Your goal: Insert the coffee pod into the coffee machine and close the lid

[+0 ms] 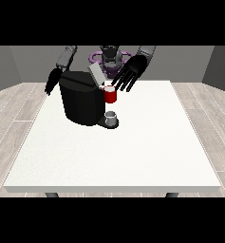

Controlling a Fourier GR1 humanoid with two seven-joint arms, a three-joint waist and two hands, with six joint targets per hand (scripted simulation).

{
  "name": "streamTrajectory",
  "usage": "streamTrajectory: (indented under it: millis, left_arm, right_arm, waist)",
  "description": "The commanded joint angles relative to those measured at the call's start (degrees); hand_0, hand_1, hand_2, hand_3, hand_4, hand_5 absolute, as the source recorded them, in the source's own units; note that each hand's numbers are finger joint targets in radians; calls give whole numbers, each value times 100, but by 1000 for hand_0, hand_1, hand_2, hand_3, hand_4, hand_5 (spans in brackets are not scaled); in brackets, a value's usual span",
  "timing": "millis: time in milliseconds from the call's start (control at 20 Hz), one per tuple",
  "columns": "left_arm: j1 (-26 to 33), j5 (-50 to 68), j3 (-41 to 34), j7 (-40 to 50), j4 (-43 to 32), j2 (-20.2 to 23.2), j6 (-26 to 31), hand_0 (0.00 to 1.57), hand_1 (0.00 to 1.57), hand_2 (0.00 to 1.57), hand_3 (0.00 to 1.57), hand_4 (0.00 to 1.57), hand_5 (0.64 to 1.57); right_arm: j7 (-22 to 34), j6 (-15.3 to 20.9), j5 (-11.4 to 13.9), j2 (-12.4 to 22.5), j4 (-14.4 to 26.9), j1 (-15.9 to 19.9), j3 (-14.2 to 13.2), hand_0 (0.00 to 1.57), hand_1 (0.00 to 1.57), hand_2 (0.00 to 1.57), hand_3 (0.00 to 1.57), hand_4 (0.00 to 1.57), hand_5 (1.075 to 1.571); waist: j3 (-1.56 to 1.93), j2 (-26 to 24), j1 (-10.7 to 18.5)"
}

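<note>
The black coffee machine (80,97) stands on the white table (133,152) at the back left. Its grey lid (96,73) is tilted up and open. A red thing at the machine (110,96) sits at its front top. The hand at the view's right (133,70) hovers just above and right of that red thing, with its fingers spread and pointing down. Behind the machine's left side, the hand at the view's left (52,81) hangs with straight fingers and holds nothing. A small grey thing (111,117) rests on the machine's low base, below the red thing.
The robot's torso (110,57) is behind the machine at the table's far edge. The table's white top stretches from the machine towards the camera and out to the right edge.
</note>
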State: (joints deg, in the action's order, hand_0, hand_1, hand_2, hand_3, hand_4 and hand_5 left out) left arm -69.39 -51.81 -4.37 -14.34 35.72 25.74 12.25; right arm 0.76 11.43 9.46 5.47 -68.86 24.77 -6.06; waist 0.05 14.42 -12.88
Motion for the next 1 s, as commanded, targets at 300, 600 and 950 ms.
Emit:
streamTrajectory:
  millis: [300, 600, 950]
  left_arm:
    - [1201, 1626, -1115, -453, 160, -1209, 120, 0, 0, 0, 0, 198, 1571]
    - [2371, 2850, -1970, -581, -35, -2155, 411, 0, 0, 0, 0, 69, 1571]
    - [3449, 2815, -1759, -494, 3, -2349, 522, 0, 0, 0, 0, 323, 1571]
  right_arm:
    - [-293, 10, -124, 24, 434, -981, -233, 0, 0, 0, 0, 0, 1571]
    - [-388, 79, -127, 31, 501, -1731, -324, 0, 0, 0, 0, 0, 1571]
    - [-408, -315, -383, -205, -12, -1656, -68, 0, 0, 0, 0, 0, 1571]
  waist:
    - [-19, -1177, 988]
    - [-15, -2326, 1543]
    - [-4, -3070, 1908]
